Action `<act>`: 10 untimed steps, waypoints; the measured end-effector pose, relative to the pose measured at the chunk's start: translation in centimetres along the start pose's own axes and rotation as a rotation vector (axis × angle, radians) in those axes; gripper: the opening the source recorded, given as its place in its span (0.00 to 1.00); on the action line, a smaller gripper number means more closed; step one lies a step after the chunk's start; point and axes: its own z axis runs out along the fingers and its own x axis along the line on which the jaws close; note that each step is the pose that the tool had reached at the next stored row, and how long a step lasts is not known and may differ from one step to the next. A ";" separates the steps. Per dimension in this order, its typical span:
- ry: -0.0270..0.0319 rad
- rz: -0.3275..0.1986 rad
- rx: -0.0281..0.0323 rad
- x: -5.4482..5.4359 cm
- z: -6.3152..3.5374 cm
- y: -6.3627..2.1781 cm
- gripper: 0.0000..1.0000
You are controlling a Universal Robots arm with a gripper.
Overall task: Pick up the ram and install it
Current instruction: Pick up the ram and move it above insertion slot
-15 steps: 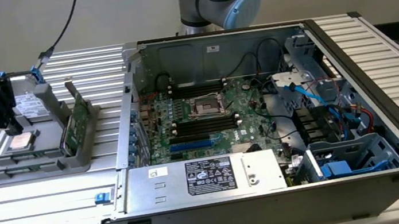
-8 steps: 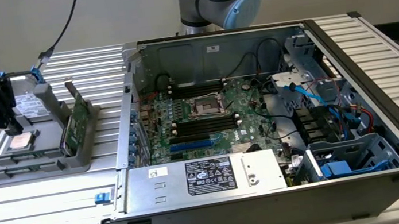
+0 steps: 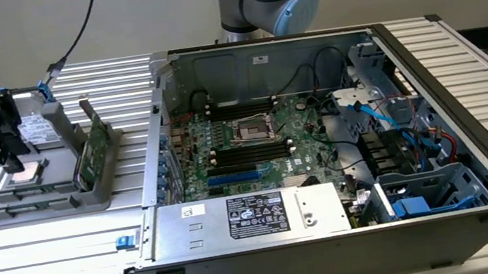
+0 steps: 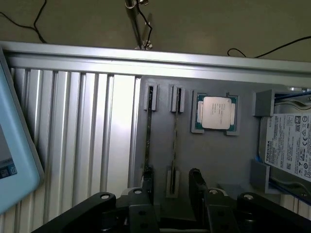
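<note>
Grey slotted holder tray [image 4: 160, 145] on ribbed aluminium worktop [image 4: 87, 136] holds long thin green ram stick [image 4: 175, 141] on edge, beside square silver processor chip [image 4: 216, 112]. Over it, gripper [image 4: 171, 187] with fingers apart, straddling the stick's end.

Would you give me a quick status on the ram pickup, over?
Gripper open, fingers either side of a slot in the grey holder. Ram on edge in that slot, not gripped. Processor alongside, clear of the fingers.

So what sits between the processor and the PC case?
In the exterior view, the taller bracketed card, upright in the grey holder.
</note>
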 end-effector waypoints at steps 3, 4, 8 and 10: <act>0.0005 0.000 0.0001 0.0 0.47 0.17 0.43; 0.0006 0.000 0.0002 0.0 0.67 0.25 0.43; 0.0008 0.000 0.0001 0.0 1.41 0.59 0.43; 0.0009 0.000 0.0002 0.0 1.79 0.78 0.43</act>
